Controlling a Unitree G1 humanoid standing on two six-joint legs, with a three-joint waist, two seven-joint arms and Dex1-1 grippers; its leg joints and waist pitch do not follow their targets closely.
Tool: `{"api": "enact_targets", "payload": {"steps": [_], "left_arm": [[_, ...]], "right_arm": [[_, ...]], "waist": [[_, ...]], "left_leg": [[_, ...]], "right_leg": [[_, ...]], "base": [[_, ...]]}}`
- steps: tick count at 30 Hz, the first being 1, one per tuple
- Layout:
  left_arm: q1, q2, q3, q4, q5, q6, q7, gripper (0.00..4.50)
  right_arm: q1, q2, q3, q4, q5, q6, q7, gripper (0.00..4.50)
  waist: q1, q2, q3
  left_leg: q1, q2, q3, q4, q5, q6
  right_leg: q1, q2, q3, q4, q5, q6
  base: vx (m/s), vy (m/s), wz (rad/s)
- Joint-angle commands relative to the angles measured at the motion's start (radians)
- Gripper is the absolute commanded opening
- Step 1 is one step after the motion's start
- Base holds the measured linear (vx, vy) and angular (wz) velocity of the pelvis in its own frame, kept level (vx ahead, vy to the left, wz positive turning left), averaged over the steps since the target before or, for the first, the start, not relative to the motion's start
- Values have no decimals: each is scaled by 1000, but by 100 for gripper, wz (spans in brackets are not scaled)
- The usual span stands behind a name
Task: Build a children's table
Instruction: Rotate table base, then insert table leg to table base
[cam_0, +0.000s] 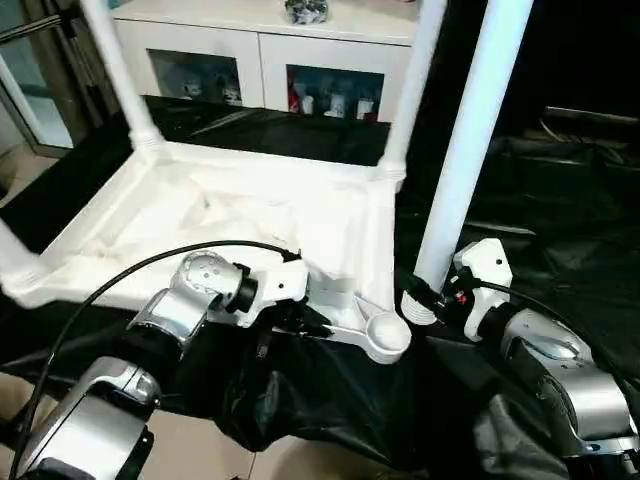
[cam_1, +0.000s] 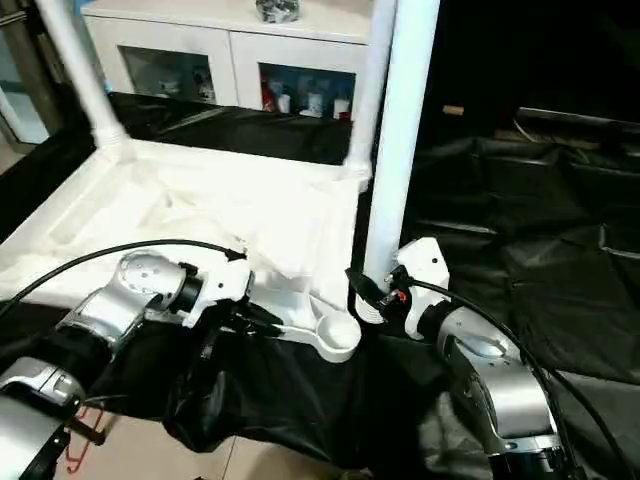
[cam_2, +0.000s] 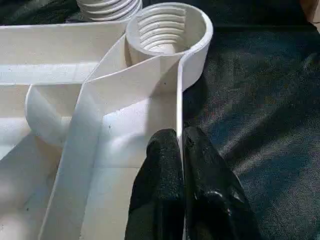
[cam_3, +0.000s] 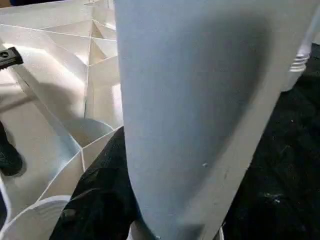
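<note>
The white tabletop lies underside up on black cloth. Legs stand in its far left corner and far right corner. Its near right socket is open, and its threads show in the left wrist view. My left gripper is shut on the tabletop's thin near rim, a little short of that socket. My right gripper is shut on the lower end of a fourth leg, holding it upright just right of the socket. That leg is close in the right wrist view.
A white glass-fronted cabinet stands behind the tabletop. Black cloth covers the floor around and to the right, in folds. A black cable arcs over my left forearm. Bare floor shows at the near left.
</note>
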Motion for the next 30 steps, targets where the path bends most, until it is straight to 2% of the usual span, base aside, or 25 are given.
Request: {"api": "enact_targets", "payload": {"steps": [1, 2, 5, 6, 7, 8, 9, 10, 11, 12, 13, 14, 15, 16, 17, 21, 25, 28, 30], "left_arm": [[-2, 15, -12, 25, 36, 0, 1, 1], [0, 21, -18, 23, 50, 8, 6, 0], [6, 24, -17, 8, 70, 50, 54, 0], [7, 19, -10, 0, 74, 83, 87, 0], [7, 17, -7, -2, 75, 93, 97, 0], [9, -4, 19, -18, 68, 152, 169, 0], [10, -9, 26, -22, 64, 165, 182, 0], [14, -29, 50, -43, 46, 212, 224, 0], [17, -38, 60, -53, 38, 233, 237, 0], [17, -38, 60, -53, 38, 233, 237, 0], [26, -55, 75, -90, 29, 301, 267, 0], [33, -60, 77, -108, 32, 327, 282, 0], [39, -64, 77, -121, 36, 343, 294, 0], [43, -66, 78, -130, 36, 348, 299, 0], [48, -69, 78, -140, 37, 353, 304, 0], [65, -71, 70, -175, 41, 366, 308, 0], [73, -66, 55, -195, 61, 356, 319, 0], [72, -63, 51, -201, 62, 347, 318, 0], [70, -62, 49, -201, 64, 343, 315, 0]], "right_arm": [[-16, -3, -2, 3, 15, 8, 9, 188], [-26, 1, -1, 8, 21, 15, 11, 188], [-48, 10, -3, 18, 28, 25, 8, 188], [-59, 19, -10, 23, 37, 37, 1, 188], [-62, 22, -12, 25, 40, 40, -1, 188], [-82, 39, -24, 33, 61, 65, -10, 188], [-86, 42, -26, 35, 64, 70, -12, 188], [-99, 49, -28, 43, 72, 85, -13, 188], [-104, 50, -26, 46, 72, 90, -12, 188], [-104, 50, -26, 46, 72, 90, -12, 188], [-118, 46, -10, 60, 67, 100, 4, 188], [-127, 44, -3, 71, 66, 107, 10, 188], [-135, 44, 1, 81, 66, 113, 15, 188], [-141, 45, 2, 88, 65, 114, 17, 188], [-147, 47, 4, 97, 63, 114, 19, 188], [-183, 53, 10, 149, 52, 113, 28, 188], [-226, 61, 18, 228, 37, 84, 36, 188], [-255, 66, 13, 277, 42, 84, 42, 188], [-262, 66, 14, 289, 42, 85, 47, 188]], "waist": [[6, -4, -59], [6, 1, -59], [3, -2, -57], [3, 4, -56], [1, 1, -55], [1, -6, -54], [1, -3, -55], [4, -3, -54], [0, -4, -54], [0, -4, -54], [-3, -13, -56], [-3, -8, -57], [-7, -13, -58], [-11, -11, -59], [-11, -10, -59], [-10, -11, -59], [-13, -15, -59], [-11, -13, -59], [-11, -14, -58]], "left_leg": [[-5, 59, -19, -84, -105, 48], [-4, 60, -20, -85, -112, 45], [-3, 60, -20, -87, -130, 35], [-1, 61, -20, -87, -133, 31], [-1, 60, -20, -88, -144, 27], [0, 60, -19, -88, -149, 23], [-1, 59, -20, -87, -148, 21], [1, 59, -20, -87, -151, 21], [-6, 58, -21, -87, -145, 21], [-6, 58, -21, -87, -145, 21], [-8, 58, -20, -86, -135, 28], [-9, 57, -22, -85, -119, 33], [-10, 57, -21, -83, -114, 37], [-14, 56, -23, -83, -97, 44], [-10, 55, -20, -81, -94, 49], [-10, 58, -20, -82, -78, 59], [-9, 58, -18, -81, -87, 58], [-7, 58, -18, -82, -88, 57], [-10, 58, -18, -83, -83, 58]], "right_leg": [[62, -91, 54, -70, -185, -241], [61, -91, 54, -71, -201, -239], [59, -89, 54, -73, -234, -233], [58, -90, 54, -73, -239, -236], [56, -88, 53, -76, -262, -232], [55, -88, 54, -78, -282, -224], [57, -88, 53, -76, -287, -227], [55, -89, 53, -82, -316, -215], [60, -88, 52, -78, -315, -217], [60, -88, 52, -78, -315, -217], [59, -88, 52, -81, -311, -209], [60, -88, 51, -79, -294, -212], [60, -88, 51, -78, -284, -214], [63, -88, 50, -75, -266, -221], [59, -86, 50, -77, -264, -221], [58, -85, 49, -74, -235, -231], [57, -87, 49, -74, -241, -235], [55, -87, 49, -75, -251, -234], [58, -86, 49, -74, -241, -230]], "base": [[0, 0, 0], [0, 0, 0], [0, 0, 0], [0, 0, 0], [0, 0, 0], [0, 0, 0], [0, 0, 0], [0, 0, 0], [0, 0, 0], [0, 0, 0], [0, 0, 0], [0, 0, 0], [0, 0, 0], [0, 0, 0], [0, 0, 0], [0, 0, 0], [0, 0, 0], [0, 0, 0], [0, 0, 0]]}}
